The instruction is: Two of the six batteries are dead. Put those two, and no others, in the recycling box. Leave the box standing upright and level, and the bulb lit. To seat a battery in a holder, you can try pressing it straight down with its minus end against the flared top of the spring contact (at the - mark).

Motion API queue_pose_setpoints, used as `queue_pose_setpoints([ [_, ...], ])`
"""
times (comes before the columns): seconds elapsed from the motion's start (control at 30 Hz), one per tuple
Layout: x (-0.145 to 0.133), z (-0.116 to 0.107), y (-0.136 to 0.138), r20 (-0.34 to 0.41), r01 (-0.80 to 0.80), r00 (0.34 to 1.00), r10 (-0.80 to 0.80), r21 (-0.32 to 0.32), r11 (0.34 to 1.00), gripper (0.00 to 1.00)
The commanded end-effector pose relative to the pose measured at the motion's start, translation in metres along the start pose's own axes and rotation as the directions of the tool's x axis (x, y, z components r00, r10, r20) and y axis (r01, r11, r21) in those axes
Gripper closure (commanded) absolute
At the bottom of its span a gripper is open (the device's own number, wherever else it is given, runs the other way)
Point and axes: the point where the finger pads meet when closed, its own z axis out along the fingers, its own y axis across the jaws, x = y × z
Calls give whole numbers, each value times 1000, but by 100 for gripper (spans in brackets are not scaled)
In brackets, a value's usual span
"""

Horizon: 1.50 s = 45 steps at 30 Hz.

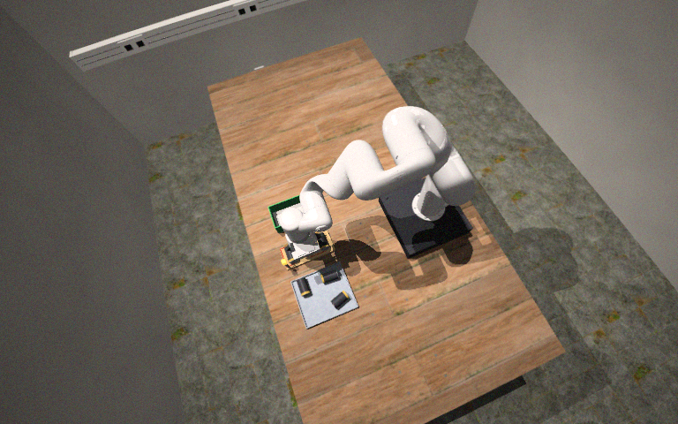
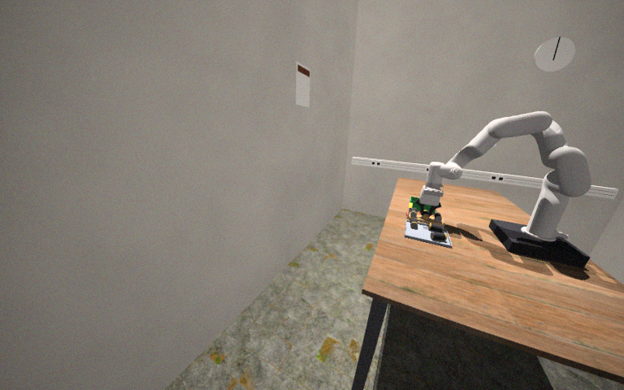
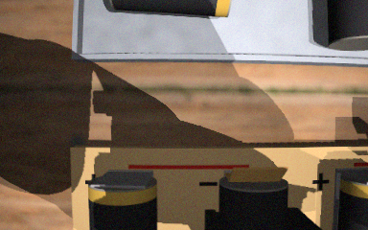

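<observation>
A glossy white robot arm (image 1: pixel 380 173) made of thick, rounded tube-shaped segments joined by bulbous elbows, rising from a flat, square black base plate (image 1: pixel 458 223). Smooth shell, no visible cables.

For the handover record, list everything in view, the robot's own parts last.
Table: one, brown wood, mid-room.
Tray: one, grey, on the table near its edge.
Loose batteries: three, black with yellow bands, lying on the tray.
Holder: one, tan, between tray and box.
Holder batteries: three, black, side by side in the holder.
Small block: one, yellow, at the holder's end.
Box: one, green, behind the holder.
Wall rail: one, white, behind the table.
Base plate: one, black, on the table.
Arm: one, white, reaching over the holder.
Jaws: one pair, closed, apparently on the middle battery.
</observation>
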Motion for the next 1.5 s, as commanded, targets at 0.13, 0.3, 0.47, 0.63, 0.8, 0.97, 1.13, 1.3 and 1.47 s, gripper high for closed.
queue_pose_setpoints([
  [0.13,0,-1,1,0,0,1000,0,-4,1000,72],
  [0.3,0,-1,1,0,0,1000,0,-4,1000,72],
  [0.47,0,-2,1,0,0,1000,0,-4,1000,72],
  [0.63,0,-12,1,0,0,1000,0,-4,1000,72],
  [0.8,0,-31,1,0,0,1000,0,-4,1000,72],
  [0.97,0,-45,1,0,0,1000,0,-4,1000,72],
  [1.13,0,-46,1,0,0,1000,0,-4,1000,72],
  [1.3,0,-75,1,0,0,1000,0,-4,1000,72],
  [1.47,0,-111,1,0,0,1000,0,-4,1000,72],
])
